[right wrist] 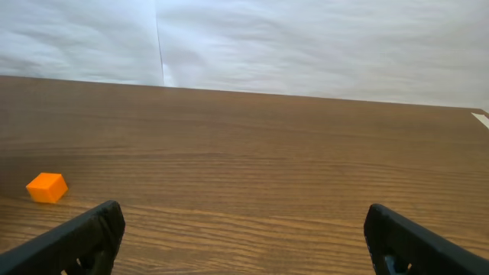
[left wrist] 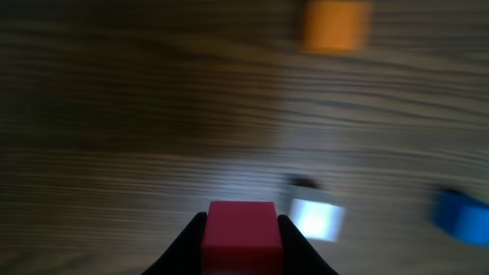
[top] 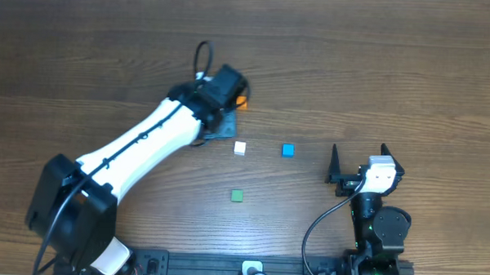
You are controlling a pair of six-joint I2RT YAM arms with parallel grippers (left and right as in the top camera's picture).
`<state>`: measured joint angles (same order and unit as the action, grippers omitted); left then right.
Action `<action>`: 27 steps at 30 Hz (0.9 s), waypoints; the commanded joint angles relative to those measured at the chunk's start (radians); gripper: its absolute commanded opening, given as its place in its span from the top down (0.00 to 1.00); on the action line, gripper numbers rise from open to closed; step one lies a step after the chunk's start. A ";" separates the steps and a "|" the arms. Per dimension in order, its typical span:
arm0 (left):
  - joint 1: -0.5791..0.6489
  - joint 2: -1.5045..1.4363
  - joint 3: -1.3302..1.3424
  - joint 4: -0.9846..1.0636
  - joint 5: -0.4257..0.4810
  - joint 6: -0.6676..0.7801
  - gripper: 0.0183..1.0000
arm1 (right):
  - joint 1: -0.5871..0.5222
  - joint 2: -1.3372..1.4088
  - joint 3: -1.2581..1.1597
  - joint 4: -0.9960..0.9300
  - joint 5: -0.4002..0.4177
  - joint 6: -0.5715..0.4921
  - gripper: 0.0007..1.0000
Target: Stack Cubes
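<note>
While five cubes are counted in all, one of each colour, only four are seen lying on the tabletop (top: 395, 61): one orange cube (top: 242, 103), one white cube (top: 240, 148), one blue cube (top: 288, 150) and one green cube (top: 236, 196). The fifth, a red cube (left wrist: 241, 229), is clamped between the two fingers of the left end effector (left wrist: 241, 225), which is closed onto its sides. In the left wrist view the red cube is held clear of the wood, with the white cube near it, the blue one farther to the side and the orange one well apart. No cube is stacked on another. White and blue are set in a row near the middle, green is placed nearer the arm bases, and orange is half hidden by the left arm in the top view. Two arms are counted. The right end effector (right wrist: 244, 244) is spread wide with nothing between its fingers, and is held raised near its own base, well apart from the cubes, the blue one being nearest.
</note>
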<state>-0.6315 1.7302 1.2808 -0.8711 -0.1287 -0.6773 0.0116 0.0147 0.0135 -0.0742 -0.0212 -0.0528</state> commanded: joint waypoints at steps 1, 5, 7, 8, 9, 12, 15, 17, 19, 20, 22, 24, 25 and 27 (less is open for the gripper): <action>-0.086 0.027 0.060 -0.012 -0.016 -0.093 0.90 | -0.005 -0.009 -0.008 0.003 -0.008 -0.001 0.01; -0.140 0.055 0.060 -0.008 -0.016 -0.121 0.90 | -0.005 -0.009 -0.008 0.003 -0.008 -0.001 0.01; -0.158 0.072 0.060 -0.005 -0.016 -0.121 0.90 | -0.005 -0.009 -0.008 0.003 -0.008 -0.001 0.01; -0.162 0.080 0.060 -0.004 -0.016 -0.121 0.89 | -0.005 -0.009 -0.008 0.003 -0.008 -0.001 0.01; -0.165 0.088 0.060 -0.004 -0.016 -0.121 0.89 | -0.005 -0.009 -0.008 0.003 -0.008 -0.001 0.01; -0.165 0.109 0.060 -0.005 -0.015 -0.124 0.89 | -0.005 -0.009 -0.008 0.003 -0.008 -0.001 0.01; -0.163 0.126 0.060 -0.005 -0.023 -0.123 0.90 | -0.005 -0.009 -0.008 0.003 -0.008 -0.001 0.01; -0.160 0.135 0.060 -0.005 -0.023 -0.122 0.89 | -0.005 -0.009 -0.008 0.003 -0.008 -0.001 0.01; -0.155 0.150 0.060 -0.001 -0.023 -0.119 0.89 | -0.005 -0.009 -0.008 0.003 -0.008 -0.001 0.01; -0.151 0.156 0.060 0.003 -0.023 -0.116 0.90 | -0.005 -0.009 -0.008 0.003 -0.008 -0.001 0.01; -0.144 0.167 0.060 0.005 -0.023 -0.116 0.89 | -0.005 -0.009 -0.008 0.003 -0.008 -0.001 0.01; -0.138 0.173 0.060 0.005 -0.023 -0.116 0.89 | -0.005 -0.009 -0.008 0.003 -0.008 -0.001 0.01; -0.135 0.176 0.060 0.005 -0.023 -0.116 0.90 | -0.005 -0.009 -0.008 0.003 -0.008 -0.001 0.01; -0.122 0.182 0.060 0.006 -0.023 -0.115 0.90 | -0.005 -0.009 -0.008 0.003 -0.008 -0.001 0.01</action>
<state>-0.7708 1.8992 1.3289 -0.8703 -0.1326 -0.7830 0.0116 0.0147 0.0135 -0.0738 -0.0212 -0.0532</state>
